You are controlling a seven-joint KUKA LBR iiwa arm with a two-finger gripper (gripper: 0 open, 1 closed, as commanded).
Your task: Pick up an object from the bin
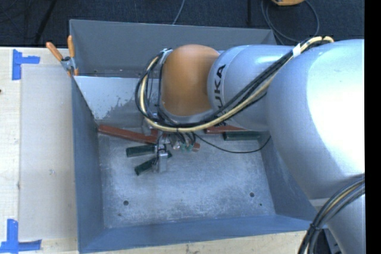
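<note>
My gripper (161, 156) hangs below the orange wrist cover, low over the bin's back middle. Right at its left lie two dark green flat pieces: one (140, 151) level with it and one (145, 168) slightly lower, whose right end meets the gripper's tip. Whether either piece is gripped is hidden. A long reddish-brown stick (122, 132) lies along the foot of the back wall, running under the gripper.
A dark green pen-like bar (241, 135) lies to the right of the gripper, close under the arm. The arm and its cables cover the bin's right and back parts. The speckled floor stretches out in front of the gripper.
</note>
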